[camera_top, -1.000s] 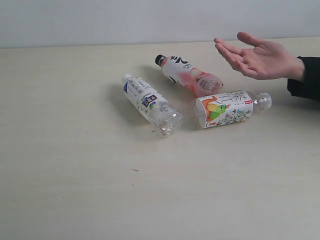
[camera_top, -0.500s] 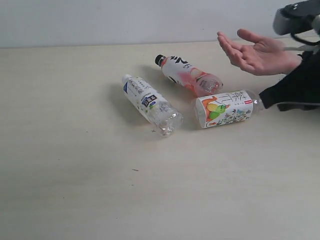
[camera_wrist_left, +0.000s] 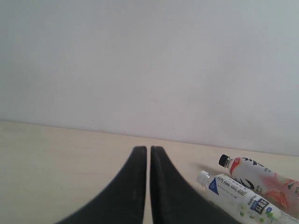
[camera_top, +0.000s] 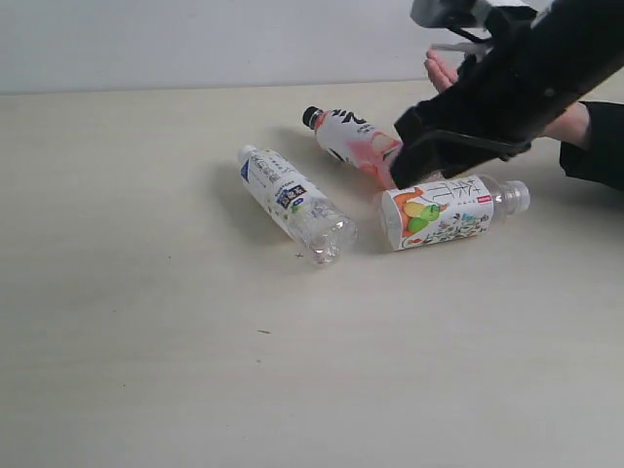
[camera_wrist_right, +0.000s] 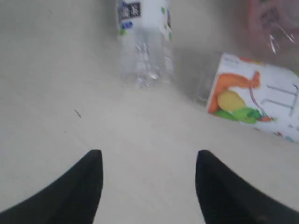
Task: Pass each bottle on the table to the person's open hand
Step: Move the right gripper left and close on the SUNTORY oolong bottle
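Three bottles lie on their sides on the table (camera_top: pixel 146 341): the white-blue label bottle (camera_top: pixel 292 203), the pink-white bottle with a black cap (camera_top: pixel 349 138) and the fruit-label bottle (camera_top: pixel 444 213). My right gripper (camera_top: pixel 409 156) hangs open over the pink bottle's base, just above the fruit-label bottle, holding nothing. Its wrist view shows the open gripper (camera_wrist_right: pixel 148 153) over bare table, with the white-blue bottle (camera_wrist_right: pixel 145 37) and fruit-label bottle (camera_wrist_right: pixel 257 100) ahead. The person's open hand (camera_top: pixel 437 68) is mostly hidden behind my right arm. My left gripper (camera_wrist_left: pixel 148 149) is shut and empty.
A black sleeve (camera_top: pixel 597 146) rests at the right edge behind my right arm. A pale wall runs along the table's far edge. The left wrist view takes in the pink-white bottle (camera_wrist_left: pixel 261 175) and the white-blue bottle (camera_wrist_left: pixel 233 193) off to one side.
My right arm has swept in from the upper right, down and leftward across the person's hand, to above the pink bottle's base. The bottles have not moved.
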`<action>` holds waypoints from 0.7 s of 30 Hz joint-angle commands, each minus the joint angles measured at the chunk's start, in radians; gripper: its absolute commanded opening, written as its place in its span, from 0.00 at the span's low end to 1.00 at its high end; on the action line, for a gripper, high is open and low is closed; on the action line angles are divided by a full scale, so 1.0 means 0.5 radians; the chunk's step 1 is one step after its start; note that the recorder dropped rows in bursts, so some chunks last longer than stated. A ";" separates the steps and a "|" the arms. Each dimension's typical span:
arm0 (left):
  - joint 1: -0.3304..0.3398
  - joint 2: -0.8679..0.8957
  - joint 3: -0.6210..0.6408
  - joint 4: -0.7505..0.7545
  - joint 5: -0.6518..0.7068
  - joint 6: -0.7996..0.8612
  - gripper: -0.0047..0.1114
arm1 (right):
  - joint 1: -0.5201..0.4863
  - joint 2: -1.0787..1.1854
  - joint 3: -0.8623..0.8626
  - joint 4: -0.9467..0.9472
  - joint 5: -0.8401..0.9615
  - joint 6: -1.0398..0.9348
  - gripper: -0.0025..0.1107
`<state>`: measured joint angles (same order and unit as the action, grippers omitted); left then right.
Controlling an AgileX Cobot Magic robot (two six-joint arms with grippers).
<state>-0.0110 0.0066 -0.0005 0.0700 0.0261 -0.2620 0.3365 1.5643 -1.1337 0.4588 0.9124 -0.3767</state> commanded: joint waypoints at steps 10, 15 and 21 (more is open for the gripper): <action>0.001 -0.013 0.001 0.005 -0.009 0.001 0.09 | 0.177 0.380 -0.330 0.559 -0.163 -0.654 0.58; 0.001 -0.013 0.001 0.005 -0.009 0.001 0.09 | 0.344 0.571 -0.524 0.199 -0.325 -0.463 0.62; 0.001 -0.013 0.001 0.005 -0.009 0.001 0.09 | 0.510 0.820 -0.758 -0.324 -0.362 -0.096 0.67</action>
<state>-0.0110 0.0066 -0.0005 0.0700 0.0261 -0.2620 0.5630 1.9262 -1.4730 0.3960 0.7493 -0.4912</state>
